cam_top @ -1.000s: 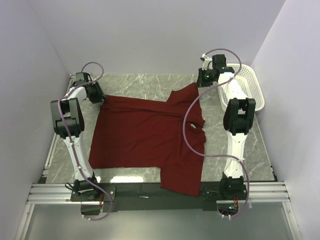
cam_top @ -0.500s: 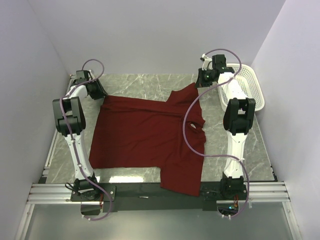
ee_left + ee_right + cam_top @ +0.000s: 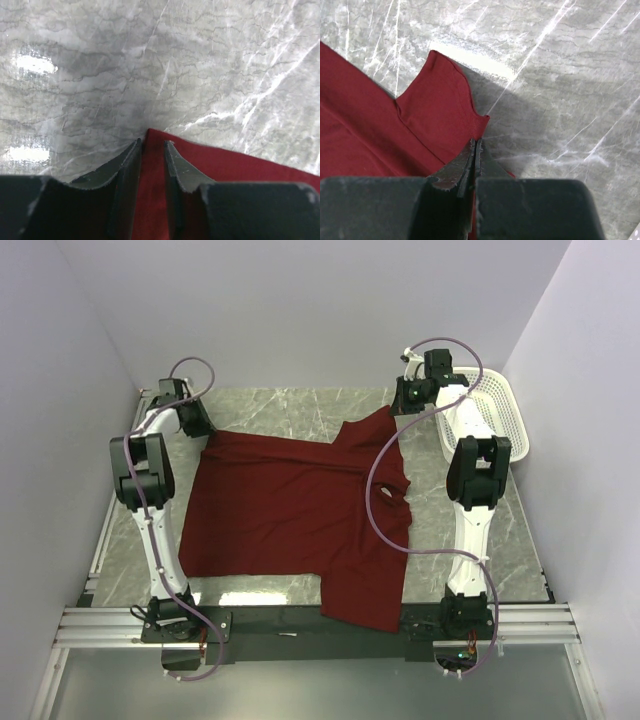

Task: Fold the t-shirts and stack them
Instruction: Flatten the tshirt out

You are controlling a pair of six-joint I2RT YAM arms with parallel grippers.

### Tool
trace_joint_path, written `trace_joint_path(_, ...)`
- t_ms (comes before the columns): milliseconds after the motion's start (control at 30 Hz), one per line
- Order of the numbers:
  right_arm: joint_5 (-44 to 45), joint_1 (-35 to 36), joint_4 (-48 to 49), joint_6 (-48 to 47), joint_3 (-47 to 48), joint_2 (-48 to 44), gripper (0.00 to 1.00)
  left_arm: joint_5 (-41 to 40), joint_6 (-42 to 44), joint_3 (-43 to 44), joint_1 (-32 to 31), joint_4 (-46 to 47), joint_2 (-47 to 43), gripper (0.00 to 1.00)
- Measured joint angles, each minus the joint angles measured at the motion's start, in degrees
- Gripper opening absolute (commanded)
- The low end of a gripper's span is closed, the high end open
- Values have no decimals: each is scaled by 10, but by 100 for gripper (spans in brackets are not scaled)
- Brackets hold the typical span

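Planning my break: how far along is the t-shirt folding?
Done: the dark red cotton t-shirt lies spread out, no fold yet. In hand: the right gripper is shut on its far sleeve edge; the left gripper straddles the far-left corner, jaws apart. Left: every fold, then stacking.

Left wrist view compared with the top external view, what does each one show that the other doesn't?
Only the left wrist view shows how the left end effector stands: fingers slightly apart, straddling a corner of the t-shirt. Only the top external view shows the whole spread shirt, the white basket and the right end effector. Both show maroon cloth on the marble table.
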Motion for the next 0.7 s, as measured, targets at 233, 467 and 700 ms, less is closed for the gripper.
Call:
trace_joint_path(233,-6,-3,0,3,0,0,0,-87,21,17,-30,-23,2,29)
trace_joint_path(467,-15,-8,0,7,0,0,0,-167,42,32,-57,-42,7,22)
trace_joint_path(700,-21,-12,0,8,0,0,0,-224,58,59,-84,-62,21,11)
